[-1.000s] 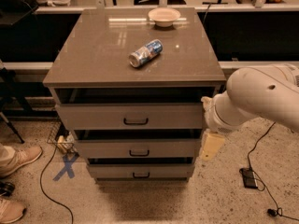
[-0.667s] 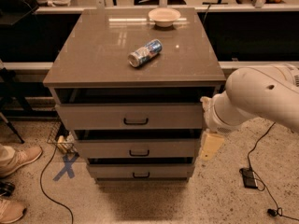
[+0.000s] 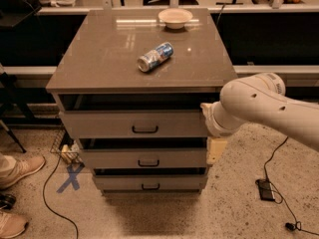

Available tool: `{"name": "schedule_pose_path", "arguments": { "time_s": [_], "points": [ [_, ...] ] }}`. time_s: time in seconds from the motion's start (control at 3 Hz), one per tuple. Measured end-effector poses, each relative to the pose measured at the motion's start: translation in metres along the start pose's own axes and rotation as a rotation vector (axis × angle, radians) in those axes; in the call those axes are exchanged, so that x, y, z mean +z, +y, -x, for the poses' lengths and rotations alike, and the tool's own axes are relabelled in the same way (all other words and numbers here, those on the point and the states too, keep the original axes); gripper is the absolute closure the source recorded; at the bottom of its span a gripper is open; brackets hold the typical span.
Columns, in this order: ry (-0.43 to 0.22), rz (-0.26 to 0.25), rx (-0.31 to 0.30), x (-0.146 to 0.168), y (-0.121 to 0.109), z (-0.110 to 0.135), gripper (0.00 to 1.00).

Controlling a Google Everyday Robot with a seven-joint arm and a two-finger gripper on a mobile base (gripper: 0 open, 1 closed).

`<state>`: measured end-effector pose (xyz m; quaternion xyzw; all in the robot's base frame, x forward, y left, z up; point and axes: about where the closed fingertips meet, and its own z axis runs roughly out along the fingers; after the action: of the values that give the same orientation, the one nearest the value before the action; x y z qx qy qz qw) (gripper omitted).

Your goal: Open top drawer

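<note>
top drawer (image 3: 99, 124) sits right under the cabinet (image 3: 99, 59) top, barely out if at all, handle (image 3: 145, 129) ungrasped; gripper (image 3: 213, 151) hangs at the cabinet's right front corner, wide open, so the pull looks mostly undone.

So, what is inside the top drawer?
Only a dark gap shows above the top drawer front; the countertop covers its inside, so contents cannot be seen. The end effector is at the drawer's right end.

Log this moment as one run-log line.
top drawer: handle not gripped | gripper: right of drawer fronts, off handle | cabinet top: can on its side, bowl at back
</note>
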<state>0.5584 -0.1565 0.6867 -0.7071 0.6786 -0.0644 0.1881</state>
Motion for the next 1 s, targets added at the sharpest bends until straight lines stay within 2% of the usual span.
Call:
{"name": "schedule_pose_path", "arguments": {
  "time_s": [0.33,1.0],
  "points": [
    [-0.005,-0.015,-0.041,0.023,-0.02,0.004,0.0],
    [-0.028,-0.018,-0.009,0.061,-0.058,0.005,0.03]
  ]
}}
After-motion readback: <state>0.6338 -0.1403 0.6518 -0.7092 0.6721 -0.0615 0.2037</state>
